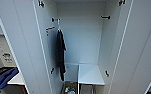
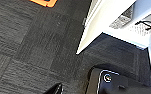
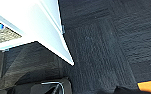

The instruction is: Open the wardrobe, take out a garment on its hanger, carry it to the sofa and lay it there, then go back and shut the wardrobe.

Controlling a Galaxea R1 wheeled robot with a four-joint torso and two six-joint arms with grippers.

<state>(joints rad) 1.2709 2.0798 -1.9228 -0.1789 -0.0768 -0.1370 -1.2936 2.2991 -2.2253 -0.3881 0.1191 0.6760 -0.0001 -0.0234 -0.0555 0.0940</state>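
The wardrobe (image 1: 81, 37) stands right in front of me in the head view with both white doors swung wide, the left door (image 1: 23, 45) and the right door (image 1: 138, 47). Inside, a black T-shirt (image 1: 60, 53) hangs from a hook near the left wall. The rest of the hanging space behind it is bare white wall. In the left wrist view the lower corner of a white door (image 2: 96, 22) hangs over dark carpet. The right wrist view has the other door's lower corner (image 3: 48, 32) over the same carpet.
A white shelf block (image 1: 89, 73) fills the wardrobe's lower right, with small items (image 1: 69, 89) on the floor beside it. A blue fabric thing (image 1: 3, 78) lies on a low surface at the left. Orange floor patches (image 2: 44, 2) (image 3: 149, 86) mark the grey carpet.
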